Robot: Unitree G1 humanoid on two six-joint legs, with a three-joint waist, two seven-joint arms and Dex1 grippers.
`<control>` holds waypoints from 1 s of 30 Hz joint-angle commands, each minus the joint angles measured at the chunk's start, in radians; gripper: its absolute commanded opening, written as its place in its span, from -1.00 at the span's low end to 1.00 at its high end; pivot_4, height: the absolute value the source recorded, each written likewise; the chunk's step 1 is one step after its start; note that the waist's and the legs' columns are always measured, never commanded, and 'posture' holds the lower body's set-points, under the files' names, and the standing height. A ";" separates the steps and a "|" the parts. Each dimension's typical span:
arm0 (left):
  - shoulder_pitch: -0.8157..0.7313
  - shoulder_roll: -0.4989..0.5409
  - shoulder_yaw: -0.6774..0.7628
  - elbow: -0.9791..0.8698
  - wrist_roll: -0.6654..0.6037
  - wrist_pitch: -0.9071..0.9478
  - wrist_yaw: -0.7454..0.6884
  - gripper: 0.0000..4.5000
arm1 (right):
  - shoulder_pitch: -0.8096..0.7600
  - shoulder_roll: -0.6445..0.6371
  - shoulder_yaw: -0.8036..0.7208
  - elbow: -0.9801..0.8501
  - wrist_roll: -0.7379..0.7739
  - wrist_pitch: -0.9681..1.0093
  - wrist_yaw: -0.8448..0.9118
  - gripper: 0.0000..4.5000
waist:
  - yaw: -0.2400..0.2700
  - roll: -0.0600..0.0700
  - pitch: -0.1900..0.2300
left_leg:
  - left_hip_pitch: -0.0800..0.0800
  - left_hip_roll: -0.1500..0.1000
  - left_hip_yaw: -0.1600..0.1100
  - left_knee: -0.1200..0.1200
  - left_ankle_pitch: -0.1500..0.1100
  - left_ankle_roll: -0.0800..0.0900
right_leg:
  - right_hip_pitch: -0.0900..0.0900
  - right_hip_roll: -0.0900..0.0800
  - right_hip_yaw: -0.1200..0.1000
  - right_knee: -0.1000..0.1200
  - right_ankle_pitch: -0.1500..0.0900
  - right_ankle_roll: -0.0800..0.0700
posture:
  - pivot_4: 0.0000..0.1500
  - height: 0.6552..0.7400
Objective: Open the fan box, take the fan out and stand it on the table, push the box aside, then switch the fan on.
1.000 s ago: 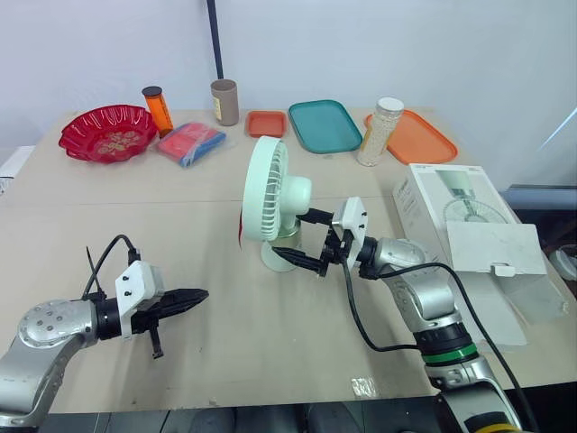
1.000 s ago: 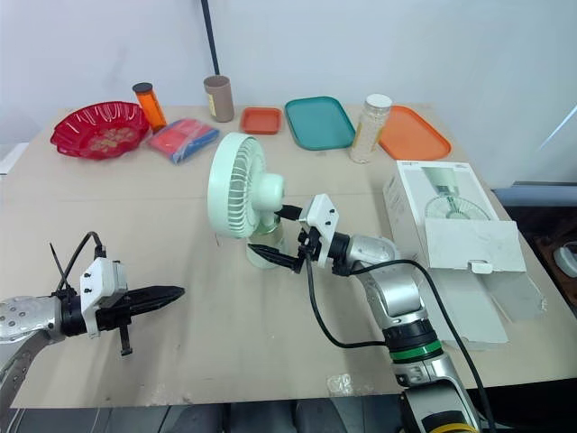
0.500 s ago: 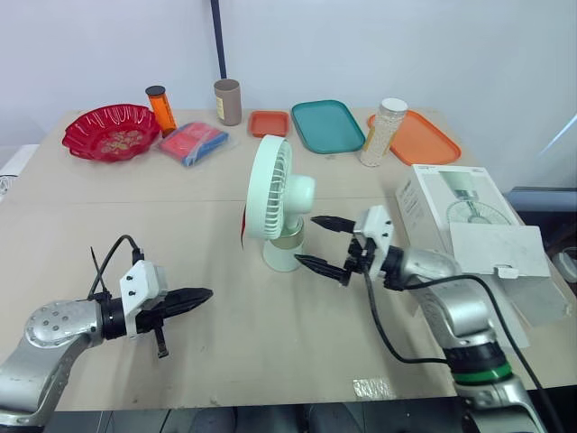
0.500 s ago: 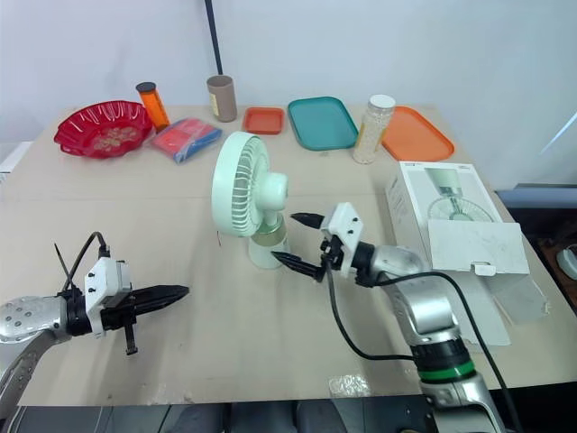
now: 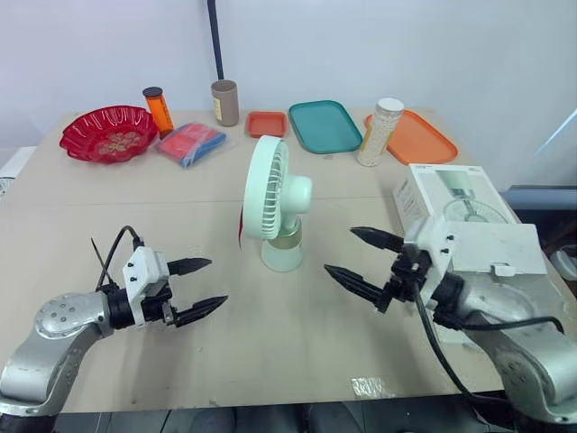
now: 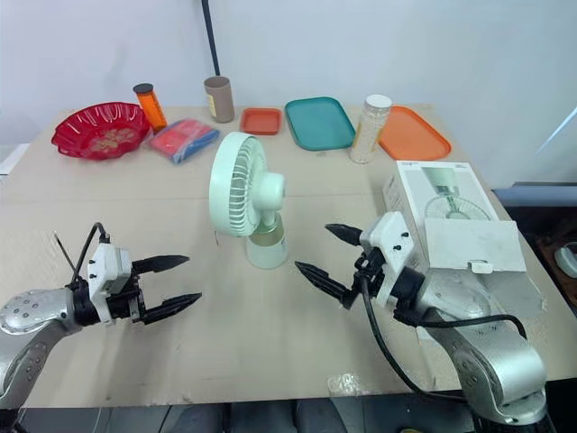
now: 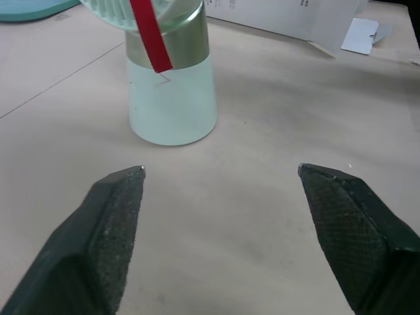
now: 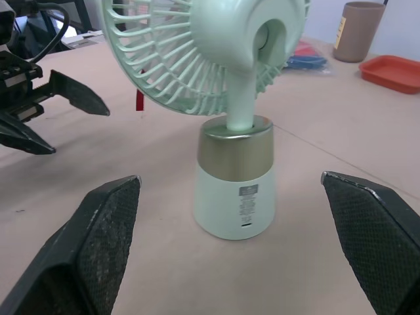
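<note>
Right gripper [image 5: 341, 250] has backed off the fan [image 5: 275, 203]. A second ago its fingers were on either side of the fan's base, and now it hangs to the robot's right of the fan, clear of it, with the fingers spread wide and nothing held. Left gripper [image 5: 216, 280] changed too: its fingers were pinched together before and now they're apart, also empty. It's low over the surface [image 5: 270, 352] on the fan's other side, pointing toward it.

So the fan is out and standing upright on its own mid-surface. It has a mint green base with a gold band [image 8: 236, 141] around it, the grille faces the robot's left, and a red ribbon [image 7: 149, 36] hangs down the front of the stand. The fan box [image 5: 469, 216] lies off to the robot's right near the edge, its flap hanging open toward the robot, next to the right arm.

Along the back there's a red bowl [image 5: 108, 133], an orange bottle [image 5: 159, 108], a brown cup [image 5: 224, 102], a red and blue packet [image 5: 191, 142], a small orange tray [image 5: 267, 124], a teal tray [image 5: 325, 126], a jar of white beads [image 5: 379, 132] and a bigger orange tray [image 5: 419, 137].
</note>
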 commanded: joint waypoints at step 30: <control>0.320 0.011 0.222 -0.081 0.005 -0.138 -0.008 0.94 | 0.574 -0.040 -0.194 -0.148 -0.185 -0.319 0.060 1.00 | 0.003 -0.002 -0.003 | 0.011 0.000 0.003 -0.004 -0.002 0.002 | 0.011 0.000 0.003 -0.003 -0.004 0.001 | 1.00 1.00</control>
